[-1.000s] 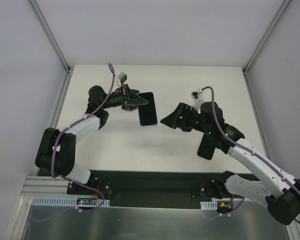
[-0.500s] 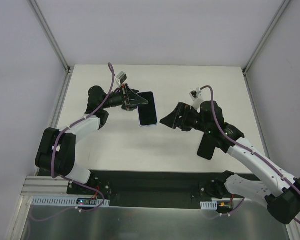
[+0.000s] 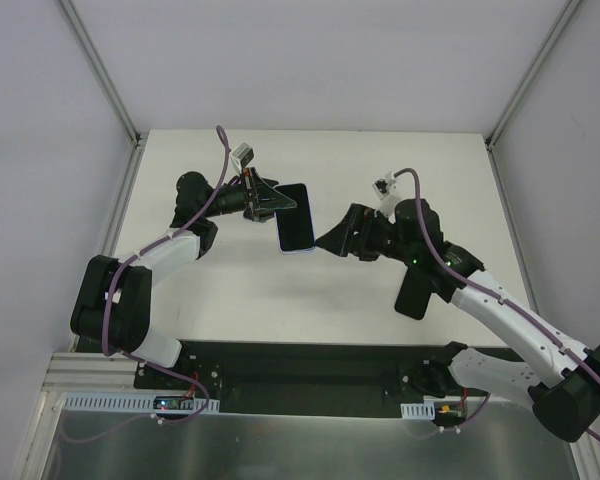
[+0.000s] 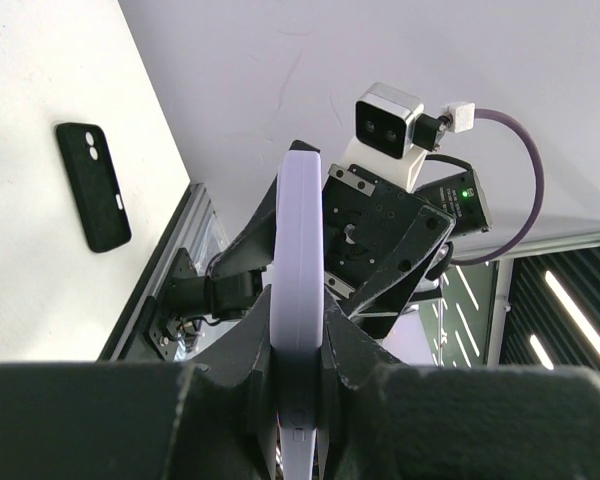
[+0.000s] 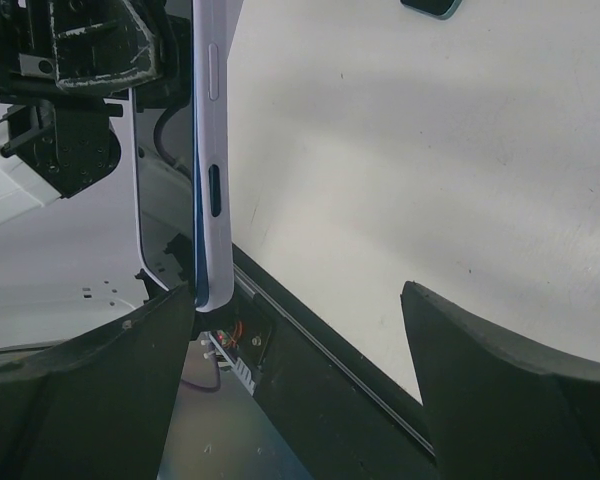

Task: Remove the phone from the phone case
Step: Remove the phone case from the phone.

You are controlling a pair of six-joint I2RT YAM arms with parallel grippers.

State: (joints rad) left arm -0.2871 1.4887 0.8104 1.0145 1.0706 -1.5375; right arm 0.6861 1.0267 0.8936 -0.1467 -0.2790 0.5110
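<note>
Left gripper (image 3: 276, 204) is clamped on the near end of the flat lavender-edged phone with dark screen (image 3: 295, 217), holding it up off the white table (image 3: 230, 290), edge-on in the left wrist view (image 4: 298, 290). Right gripper (image 3: 329, 242) has its jaws wide apart with nothing between them, tips just beside the phone's lower corner; one finger (image 5: 100, 390) sits at the phone's edge (image 5: 208, 150), contact can't be told. The empty black rectangular phone case (image 3: 412, 293) lies flat on the table, camera holes up (image 4: 92, 187), well apart from the phone and partly under the right arm.
</note>
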